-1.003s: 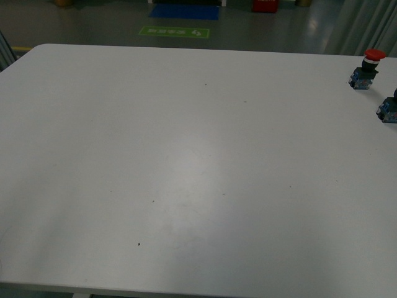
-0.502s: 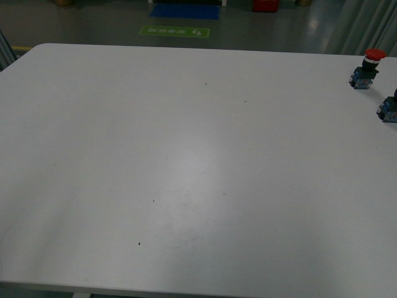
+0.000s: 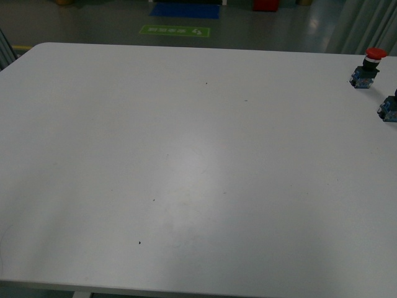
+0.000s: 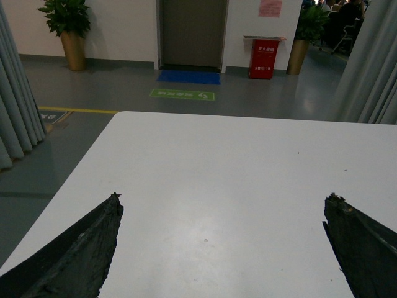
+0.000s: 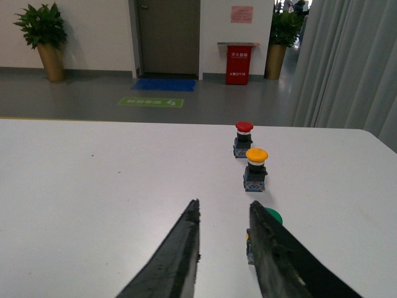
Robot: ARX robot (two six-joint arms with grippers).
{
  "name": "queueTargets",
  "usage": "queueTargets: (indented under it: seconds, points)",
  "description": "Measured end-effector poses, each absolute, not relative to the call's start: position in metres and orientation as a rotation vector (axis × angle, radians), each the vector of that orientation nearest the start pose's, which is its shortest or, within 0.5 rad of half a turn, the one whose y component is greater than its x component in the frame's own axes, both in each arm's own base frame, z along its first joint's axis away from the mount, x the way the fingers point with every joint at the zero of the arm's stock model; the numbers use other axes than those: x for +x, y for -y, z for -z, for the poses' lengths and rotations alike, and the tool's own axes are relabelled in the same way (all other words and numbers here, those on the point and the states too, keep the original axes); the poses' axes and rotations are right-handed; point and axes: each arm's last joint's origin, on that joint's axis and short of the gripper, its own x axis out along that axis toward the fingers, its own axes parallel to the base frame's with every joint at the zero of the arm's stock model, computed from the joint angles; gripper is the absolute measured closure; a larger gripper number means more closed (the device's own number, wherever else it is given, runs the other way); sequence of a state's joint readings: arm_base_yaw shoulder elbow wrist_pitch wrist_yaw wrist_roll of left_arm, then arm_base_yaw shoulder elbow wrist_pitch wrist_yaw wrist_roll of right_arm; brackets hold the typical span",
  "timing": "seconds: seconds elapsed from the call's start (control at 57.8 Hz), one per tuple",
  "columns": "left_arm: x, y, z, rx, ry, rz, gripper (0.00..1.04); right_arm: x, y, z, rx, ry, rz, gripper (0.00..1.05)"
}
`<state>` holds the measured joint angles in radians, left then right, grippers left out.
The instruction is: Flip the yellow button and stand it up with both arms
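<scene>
Front view overlooks the table [image 3: 186, 155]; wrist views skim it toward the door [image 4: 191, 31].

The front view is dim and slightly soft, with a bluish-grey cast. The broad white matte table top [image 3: 124, 124] carries a pale, diffuse sheen near its middle, light falling from overhead, and darkens toward the near edge. The small red-capped push-button switch [image 3: 366, 67] at the far right looks grainy, its edges smeared.

Both wrist views are brighter and warmer. In the left wrist view the white table [image 4: 248, 161] shows a soft reflection, and the near dark metal fingertips [image 4: 80, 248] are blurred. In the right wrist view the orange-yellow-capped switch [image 5: 255, 169] is fairly sharp, casting almost no shadow.
</scene>
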<state>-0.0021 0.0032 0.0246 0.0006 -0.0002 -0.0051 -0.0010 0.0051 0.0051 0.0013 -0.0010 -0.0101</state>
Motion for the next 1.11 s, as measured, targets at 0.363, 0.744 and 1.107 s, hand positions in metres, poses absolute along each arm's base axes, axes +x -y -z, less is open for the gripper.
queueTargets:
  seconds: [0.363,0.744,1.107]
  points:
    - [0.0963,0.0002,-0.1717,-0.005,0.022,0.002,0.07,0.0977,0.0001,-0.165,-0.01,0.001,0.0,0.09]
    - [0.0963,0.0002,-0.1717,-0.005,0.022,0.002,0.07,0.0977,0.0001,-0.165,-0.009,0.001,0.0,0.07]
    - [0.0963,0.0002,-0.1717,-0.005,0.022,0.002,0.07,0.0977,0.0001,-0.165,-0.009,0.001,0.0,0.07]
